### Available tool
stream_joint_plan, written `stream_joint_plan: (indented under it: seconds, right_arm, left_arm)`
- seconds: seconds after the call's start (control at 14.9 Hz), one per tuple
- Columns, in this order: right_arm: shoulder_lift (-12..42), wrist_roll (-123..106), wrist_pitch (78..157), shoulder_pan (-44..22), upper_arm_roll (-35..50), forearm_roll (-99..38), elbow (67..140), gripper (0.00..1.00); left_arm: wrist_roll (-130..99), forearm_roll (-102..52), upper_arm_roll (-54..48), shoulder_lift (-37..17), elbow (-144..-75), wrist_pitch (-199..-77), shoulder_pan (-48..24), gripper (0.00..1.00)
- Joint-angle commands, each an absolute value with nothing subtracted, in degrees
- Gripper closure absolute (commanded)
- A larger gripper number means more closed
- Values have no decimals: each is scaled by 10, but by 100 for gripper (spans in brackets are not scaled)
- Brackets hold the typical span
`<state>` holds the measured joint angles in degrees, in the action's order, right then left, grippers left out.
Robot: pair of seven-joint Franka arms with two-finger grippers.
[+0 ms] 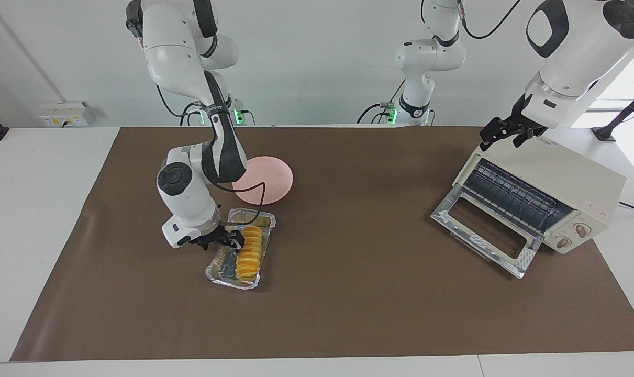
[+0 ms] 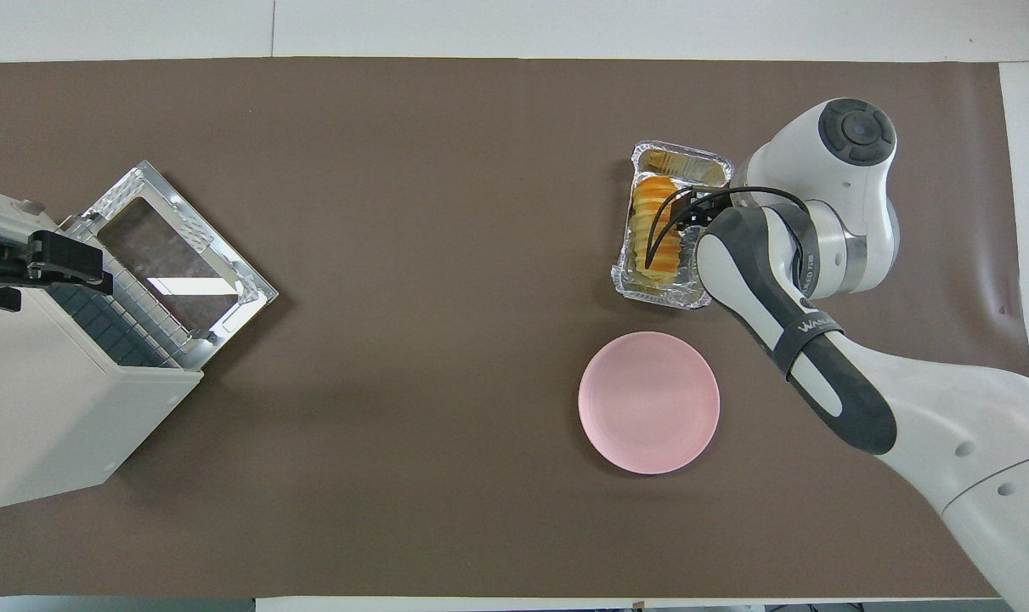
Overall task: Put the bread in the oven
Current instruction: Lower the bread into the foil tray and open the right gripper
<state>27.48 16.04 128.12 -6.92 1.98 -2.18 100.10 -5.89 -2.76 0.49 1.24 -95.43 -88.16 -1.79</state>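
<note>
Toward the right arm's end of the table, the right gripper (image 1: 232, 240) is down in the foil tray (image 1: 215, 270) at the bread (image 1: 250, 252), its jaws still wide open. Nearer the robots lies a pink plate (image 1: 267, 180). At the left arm's end, the oven (image 1: 568, 186) stands with its door (image 1: 481, 228) dropped open, and the left gripper (image 1: 505, 133) hangs over its top; its jaws stand open.

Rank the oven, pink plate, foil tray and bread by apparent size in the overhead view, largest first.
1. oven
2. pink plate
3. foil tray, partly hidden by the right arm, yet nearly as big as the plate
4. bread
</note>
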Motion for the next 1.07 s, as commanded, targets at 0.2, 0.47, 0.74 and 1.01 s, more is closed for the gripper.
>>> stream_joint_plan:
  seconds: [0.2,0.47,0.74,1.01]
  right_arm:
    - [246,145,1285,-70,24,-16,1027,100]
    - [247,144,1286,-70,25,-16,1024,100]
    - [247,145,1281,-71,25,-16,1014,100]
    - [261,158,1153,-88,26,-29,899,100]
  left_arm:
    - [-58,-16,4,23,-962,-889,-18,0]
    - [-58,-16,4,23,-962,-889,-18,0]
    - [-58,-16,5,23,-962,-889,-18,0]
    - [-58,-16,4,23,-962,-888,-18,0]
